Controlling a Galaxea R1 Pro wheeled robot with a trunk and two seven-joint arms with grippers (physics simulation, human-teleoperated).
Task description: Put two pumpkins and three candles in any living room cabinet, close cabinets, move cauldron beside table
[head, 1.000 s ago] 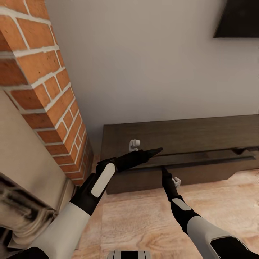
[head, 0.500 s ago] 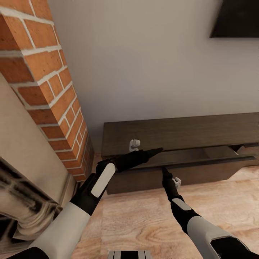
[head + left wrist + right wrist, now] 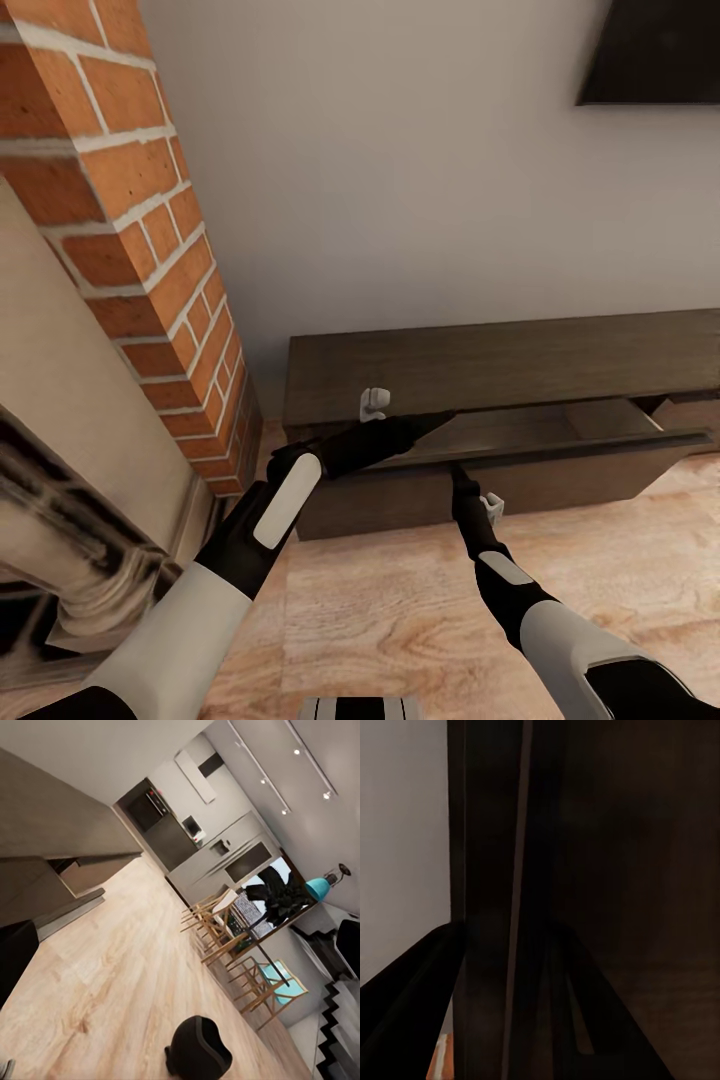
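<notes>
Facing the cabinet [image 3: 520, 365], a long low dark-brown unit set against the pale wall. Brick fireplace column [image 3: 130, 250] stands just beside its near end, on my left.

One drawer [image 3: 540, 440] of the cabinet stands partly pulled out; pale wood inside shows between the dark front panel and the cabinet top. I cannot make out anything lying in it.

My left gripper [image 3: 443, 416] reaches across at the drawer's upper edge, fingers drawn to a thin point in the head view; I cannot tell whether they are parted or pressed together. My left wrist camera looks away along the wooden floor [image 3: 127, 967], with the cabinet [image 3: 52, 832] at one side.

My right gripper [image 3: 457, 476] points at the drawer front, tip touching or just short of the panel. In my right wrist view two dark fingers [image 3: 405, 1005] splay apart on either side of a dark vertical edge of the cabinet [image 3: 607, 870], so the jaws stand spread; whether they grip that edge I cannot tell.

Cauldron [image 3: 197, 1048]: round, black, resting on the floor in the left wrist view, well apart from the cabinet. Beyond it, a dining table with pale wooden chairs [image 3: 225, 937] and a dark kitchen area further back
</notes>
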